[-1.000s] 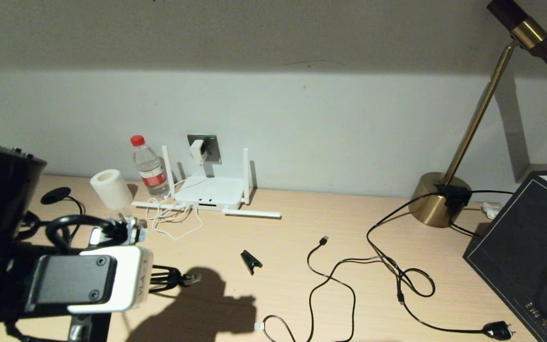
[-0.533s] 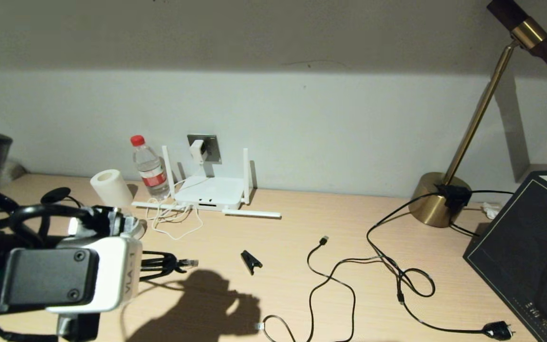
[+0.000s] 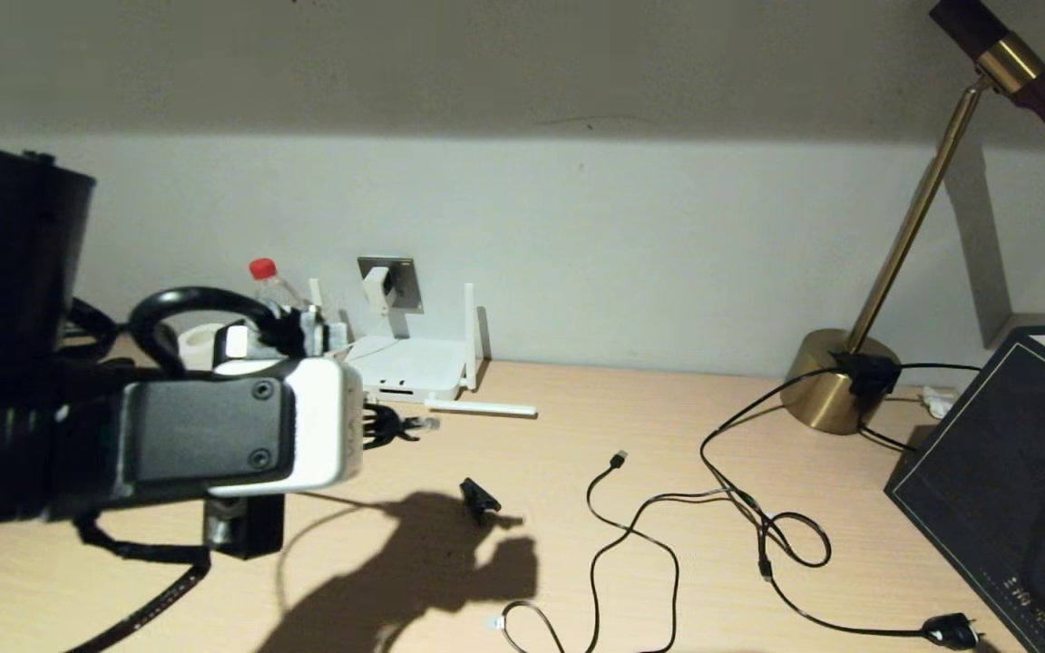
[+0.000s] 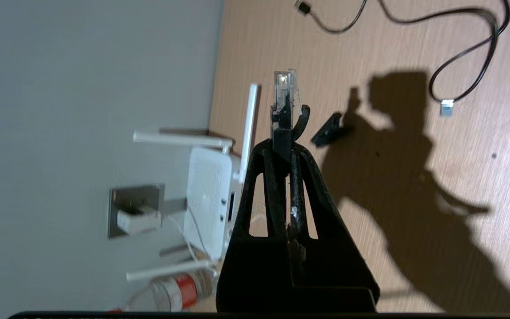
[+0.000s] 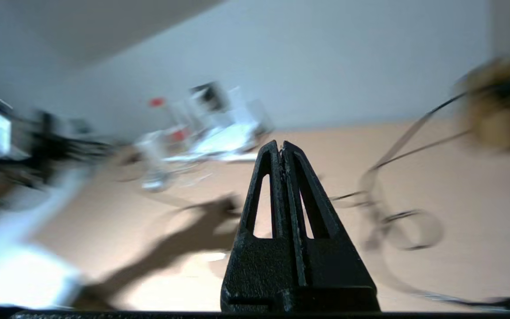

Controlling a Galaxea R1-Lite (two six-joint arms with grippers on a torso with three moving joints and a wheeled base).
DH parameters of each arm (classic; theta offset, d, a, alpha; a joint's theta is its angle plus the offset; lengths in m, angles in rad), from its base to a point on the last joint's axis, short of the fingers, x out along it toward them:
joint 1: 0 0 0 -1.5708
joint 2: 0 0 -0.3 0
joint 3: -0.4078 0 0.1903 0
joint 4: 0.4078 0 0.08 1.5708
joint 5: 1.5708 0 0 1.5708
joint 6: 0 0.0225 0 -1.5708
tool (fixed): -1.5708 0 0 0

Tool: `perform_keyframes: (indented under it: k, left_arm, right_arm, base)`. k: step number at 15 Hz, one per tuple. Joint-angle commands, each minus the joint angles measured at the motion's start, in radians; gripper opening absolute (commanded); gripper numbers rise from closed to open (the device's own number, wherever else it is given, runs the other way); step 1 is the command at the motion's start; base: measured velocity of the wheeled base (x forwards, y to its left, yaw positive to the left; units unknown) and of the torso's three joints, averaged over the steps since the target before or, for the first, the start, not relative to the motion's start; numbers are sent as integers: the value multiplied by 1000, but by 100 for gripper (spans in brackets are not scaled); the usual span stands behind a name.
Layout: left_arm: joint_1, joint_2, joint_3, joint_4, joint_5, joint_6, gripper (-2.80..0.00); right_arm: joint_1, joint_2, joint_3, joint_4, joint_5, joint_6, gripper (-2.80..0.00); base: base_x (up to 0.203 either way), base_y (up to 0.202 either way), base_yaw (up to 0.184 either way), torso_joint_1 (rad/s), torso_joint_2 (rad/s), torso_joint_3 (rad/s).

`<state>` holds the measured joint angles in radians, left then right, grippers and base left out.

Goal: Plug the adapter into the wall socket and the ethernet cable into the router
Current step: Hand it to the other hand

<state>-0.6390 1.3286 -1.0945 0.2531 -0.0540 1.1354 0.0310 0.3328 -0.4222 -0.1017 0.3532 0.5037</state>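
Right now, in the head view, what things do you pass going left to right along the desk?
Left gripper holding the ethernet cable → router → black clip → USB-tipped cable → brass lamp base → dark box.

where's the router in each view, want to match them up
Head view: router at the wall, left of centre, partly behind the left gripper.
Left wrist view: router beside the fingers, turned sideways.
Right wrist view: blurred white shape, probably it.
Shared landmark: wall socket.
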Motion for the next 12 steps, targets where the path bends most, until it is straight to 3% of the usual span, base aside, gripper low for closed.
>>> perform_keyframes:
  k: [1,4,7,12]
  left_arm:
    - [-74,53,-4,-11,44,-16,-280]
    - [-85,116,-20,-76,57,-22,-280]
    - [-85,158,-62,-106,62,-22,-280]
    - [-85,224,-214,-116,61,-10,-280]
  right_arm:
    - [19,369,-70,-70,59,65,-280]
    - [32,674,-207,-147,172,87,-280]
    - [72,821,-350,-188,375,129,-280]
    - [238,993,-534,-193,395,187,-280]
  base:
    - [0,0,0,0,0,0]
    - [0,0,0,0,0,0]
    - [0,0,0,0,0,0]
    - [0,0,0,0,0,0]
